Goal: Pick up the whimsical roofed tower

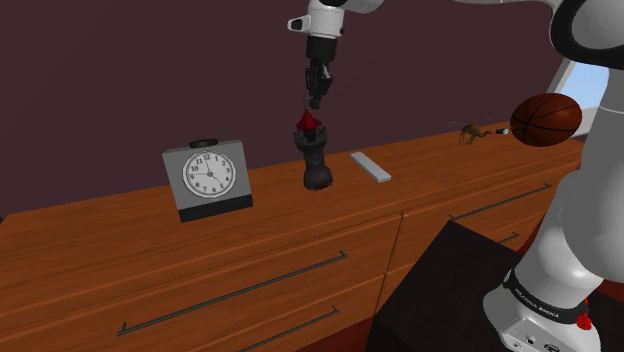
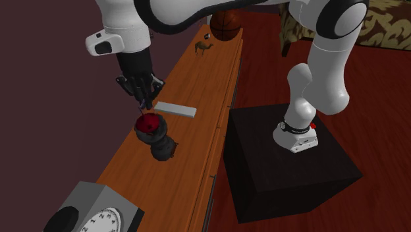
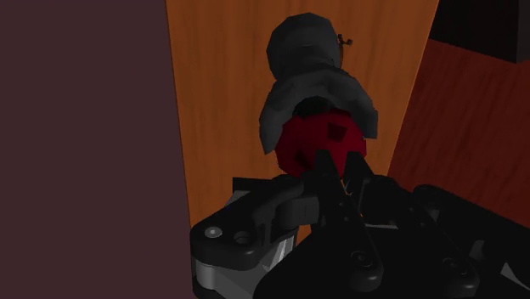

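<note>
The black gripper (image 1: 314, 102) hangs just over the red-roofed dark tower (image 1: 314, 150) standing on the wooden dresser (image 1: 100, 250), its fingers seemingly pinched together.

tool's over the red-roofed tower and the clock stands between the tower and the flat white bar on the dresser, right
Not quite. The shoulder view shows the tower in the middle, standing between the clock and the flat white bar; the clock is at the end of that row. The rest holds: the tool hangs over the tower's red roof.
</note>
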You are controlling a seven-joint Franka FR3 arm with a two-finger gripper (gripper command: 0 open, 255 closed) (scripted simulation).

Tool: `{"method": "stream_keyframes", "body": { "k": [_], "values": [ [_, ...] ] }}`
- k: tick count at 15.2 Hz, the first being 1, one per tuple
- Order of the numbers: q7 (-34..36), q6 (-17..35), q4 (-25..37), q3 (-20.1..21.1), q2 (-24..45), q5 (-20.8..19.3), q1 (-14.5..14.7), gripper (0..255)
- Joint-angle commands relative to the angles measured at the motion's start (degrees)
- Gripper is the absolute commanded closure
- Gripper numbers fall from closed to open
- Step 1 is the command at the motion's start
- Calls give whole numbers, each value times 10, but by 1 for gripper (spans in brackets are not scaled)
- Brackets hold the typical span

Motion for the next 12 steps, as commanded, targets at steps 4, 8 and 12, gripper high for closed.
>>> {"method": "stream_keyframes", "body": {
  "k": [4,8,12],
  "values": [
    [3,-44,53,-1,8,1,-2,255],
    [6,-79,100,-1,20,2,-4,255],
    [8,-100,128,-1,28,3,-5,255]
  ]
}}
